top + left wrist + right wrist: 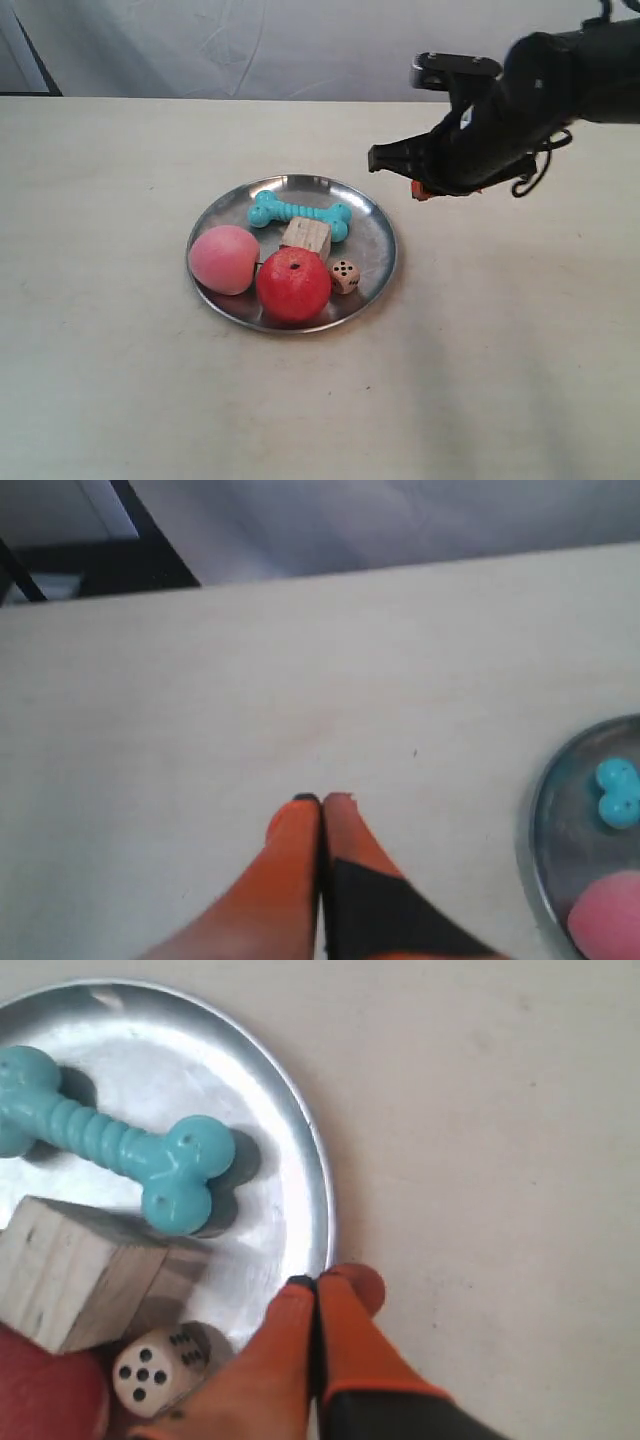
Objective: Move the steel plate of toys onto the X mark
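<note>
The steel plate [372, 238] lies mid-table holding the turquoise bone [298, 212], pink ball [224, 259], red apple [293, 283], wooden cube [306, 236] and die [345, 275]. My right gripper [420, 188] hovers above the table just off the plate's edge nearest it. In the right wrist view it [318, 1280] is shut and empty, tips over the plate rim [305, 1135], near the bone [110, 1140], cube [70, 1270] and die [150, 1370]. My left gripper [321, 799] is shut over bare tabletop, with the plate [545, 810] off to one side. No X mark shows.
The cream tabletop [520, 350] spreads wide around the plate. A pale cloth backdrop [250, 50] hangs behind the table's far edge. A dark frame [60, 560] stands beyond the table in the left wrist view.
</note>
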Robot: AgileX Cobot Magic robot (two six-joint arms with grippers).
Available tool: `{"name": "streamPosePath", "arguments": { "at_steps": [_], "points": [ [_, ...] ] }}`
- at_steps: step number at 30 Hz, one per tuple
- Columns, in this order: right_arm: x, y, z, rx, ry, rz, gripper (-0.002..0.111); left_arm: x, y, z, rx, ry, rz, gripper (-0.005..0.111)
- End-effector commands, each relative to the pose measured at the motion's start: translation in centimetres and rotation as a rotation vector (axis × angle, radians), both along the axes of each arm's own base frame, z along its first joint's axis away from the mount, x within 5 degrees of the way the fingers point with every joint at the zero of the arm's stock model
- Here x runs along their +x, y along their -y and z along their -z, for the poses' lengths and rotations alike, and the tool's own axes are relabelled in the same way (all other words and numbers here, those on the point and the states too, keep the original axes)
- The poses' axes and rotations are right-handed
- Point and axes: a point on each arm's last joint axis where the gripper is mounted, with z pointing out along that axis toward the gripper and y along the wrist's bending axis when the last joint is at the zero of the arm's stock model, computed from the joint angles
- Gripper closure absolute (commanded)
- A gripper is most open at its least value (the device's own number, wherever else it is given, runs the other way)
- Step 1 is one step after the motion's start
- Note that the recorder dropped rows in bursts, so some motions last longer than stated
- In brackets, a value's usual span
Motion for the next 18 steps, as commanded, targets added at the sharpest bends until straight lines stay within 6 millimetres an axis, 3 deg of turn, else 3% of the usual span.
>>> {"name": "streamPosePath", "arguments": {
  "at_steps": [1, 5, 10, 14, 18],
  "points": [
    [-5.1, 1.7, -2.1, -0.015, 0.189, -0.053, 0.108, -6.4, 0.2, -0.4, -0.077, 0.300, 0.000, 0.107],
    [-10.4, 2.6, -2.9, -0.006, 0.340, -0.092, 0.108, -11.1, 0.2, 1.3, -0.110, 0.393, -0.001, 0.107],
    [-14.9, 3.2, -3.5, 0.039, 0.479, -0.123, 0.108, -14.9, 0.1, 5.4, -0.091, 0.359, 0.003, 0.107],
    [-17.0, 3.2, -4.2, 0.084, 0.602, -0.146, 0.108, -17.0, 0.0, 8.0, -0.082, 0.389, 0.002, 0.107],
    [-17.5, 3.4, -5.1, 0.107, 0.649, -0.136, 0.108, -18.1, -0.4, 9.3, -0.019, 0.414, -0.002, 0.107]
  ]
}}
